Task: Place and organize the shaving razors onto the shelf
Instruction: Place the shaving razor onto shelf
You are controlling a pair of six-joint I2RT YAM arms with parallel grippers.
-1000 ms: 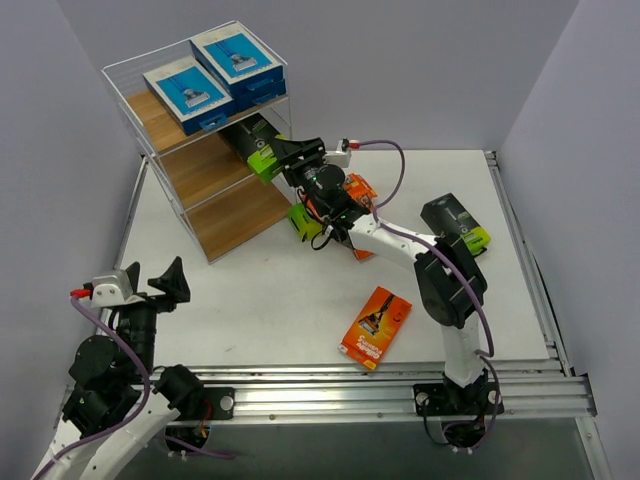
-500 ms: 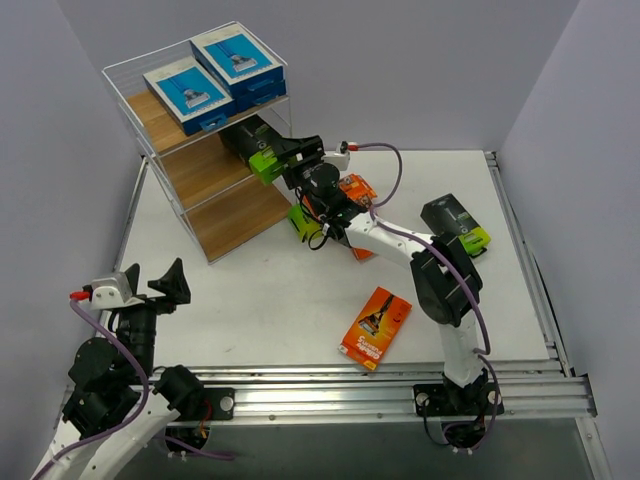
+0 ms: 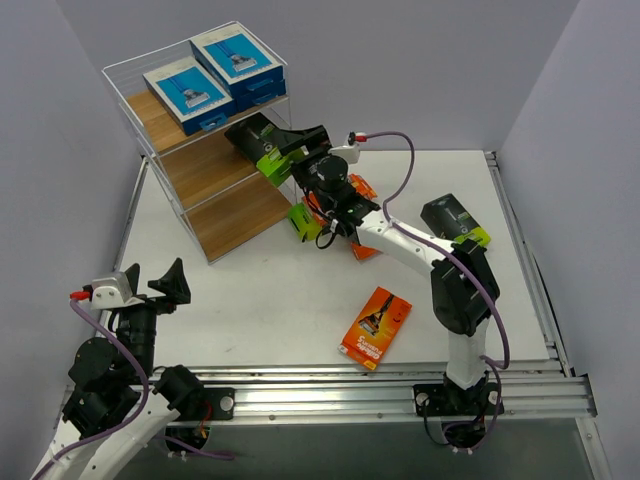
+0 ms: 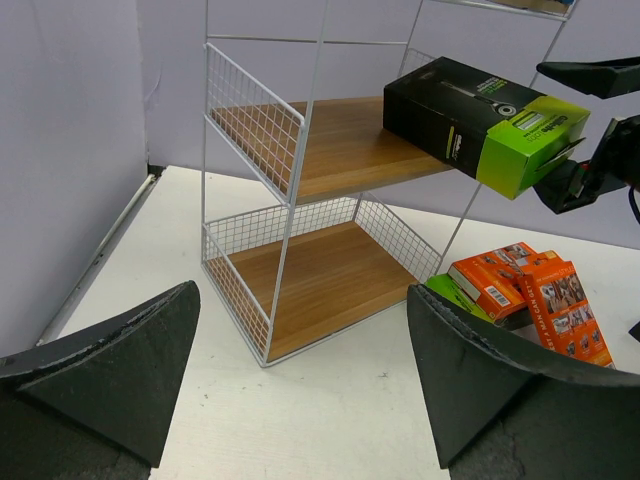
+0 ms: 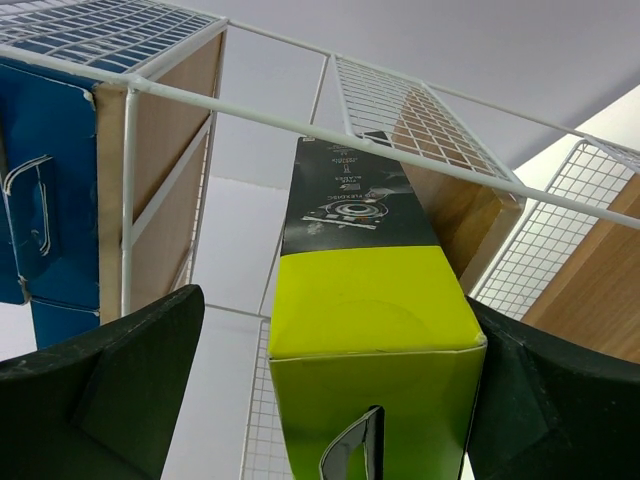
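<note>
black-and-lime razor pack (image 3: 258, 143) lay on the shelf's (image 3: 205, 170) middle board, lime end overhanging its front edge. right gripper (image 3: 296, 150) straddled that end, spread wide, gripping nothing, seemingly leaving the board to carry it. left gripper (image 3: 150, 282) hung open at the table's (image 3: 260, 290) near-left corner.

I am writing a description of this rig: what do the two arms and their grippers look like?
The left arm and the right arm have black joint housings and white links. A purple cable with a red tip runs along each. The left gripper and the right gripper carry broad black wedge-shaped fingers with a rough surface.
</note>
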